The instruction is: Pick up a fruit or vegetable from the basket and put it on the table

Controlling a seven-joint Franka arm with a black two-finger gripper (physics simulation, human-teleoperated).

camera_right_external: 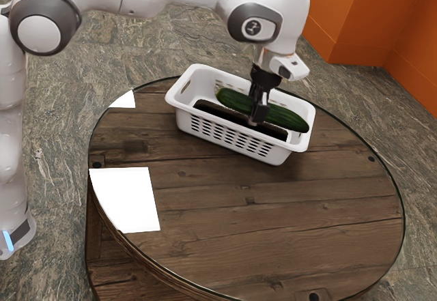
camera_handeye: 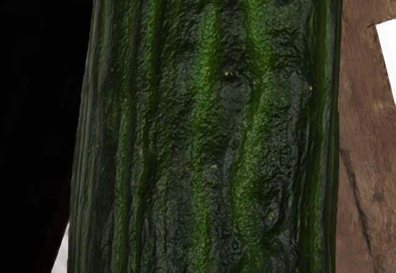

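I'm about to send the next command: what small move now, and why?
Probably a gentle squeeze before any lift: the gripper is down at the cucumber in the basket, but I can't tell whether it has a firm hold.

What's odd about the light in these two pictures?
Exterior view: two hard-edged white patches burn out parts of the table, sunlight or reflection, I can't tell; soft shadow lies beside the basket. Wrist view: the cucumber keeps its ridged texture, but the black area beside it shows no detail.

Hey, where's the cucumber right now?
Toward the exterior view's right, the cucumber is in the white basket, beside a black item, with the gripper at its middle.
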